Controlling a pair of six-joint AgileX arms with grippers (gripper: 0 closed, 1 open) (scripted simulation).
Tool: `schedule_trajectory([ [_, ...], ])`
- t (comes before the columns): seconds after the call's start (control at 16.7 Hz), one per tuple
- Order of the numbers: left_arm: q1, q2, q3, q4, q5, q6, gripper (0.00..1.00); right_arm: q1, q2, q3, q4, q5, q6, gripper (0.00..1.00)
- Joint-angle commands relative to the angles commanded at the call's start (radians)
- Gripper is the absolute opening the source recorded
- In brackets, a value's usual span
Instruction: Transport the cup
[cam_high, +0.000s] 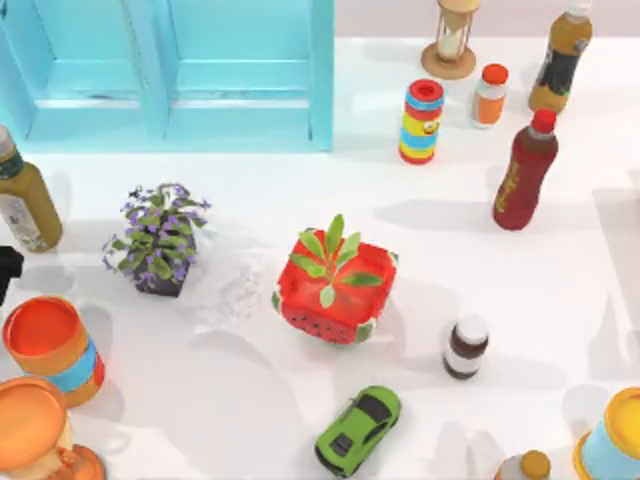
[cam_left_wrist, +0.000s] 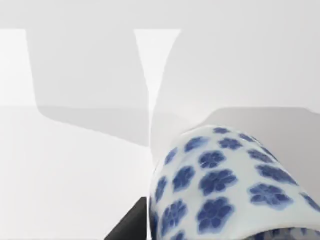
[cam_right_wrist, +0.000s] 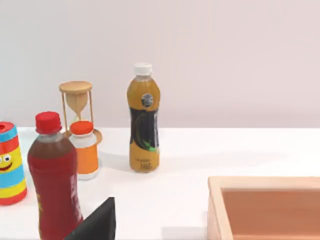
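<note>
Left end effector's camera shows patterned cup (cam_left_wrist: 225, 185).

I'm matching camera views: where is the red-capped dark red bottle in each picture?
Top view: red bottle, right side, nearer than the hourglass.
Right wrist view: red bottle, foreground, beside the striped can.
Left wrist view: a blue-flowered cup instead.
Shared landmark: the hourglass.

Rendered tabletop scene, white table (cam_high: 250, 400), bottles
</note>
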Motion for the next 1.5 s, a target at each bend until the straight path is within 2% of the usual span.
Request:
schedule_trajectory([
  [0.48, 0.000, 0.000, 0.000, 0.000, 0.000, 0.000, 0.02, 0.000, 0.000, 0.000, 0.000, 0.000, 0.000, 1.00],
  [1.14, 0.014, 0.006, 0.016, -0.011, 0.000, 0.014, 0.00, 0.000, 0.000, 0.000, 0.000, 0.000, 0.000, 1.00],
  [1.32, 0.094, 0.052, 0.118, -0.083, 0.001, 0.094, 0.00, 0.000, 0.000, 0.000, 0.000, 0.000, 0.000, 1.00],
  [1.5, 0.218, 0.118, 0.305, -0.192, -0.004, 0.217, 0.00, 0.000, 0.000, 0.000, 0.000, 0.000, 0.000, 1.00],
])
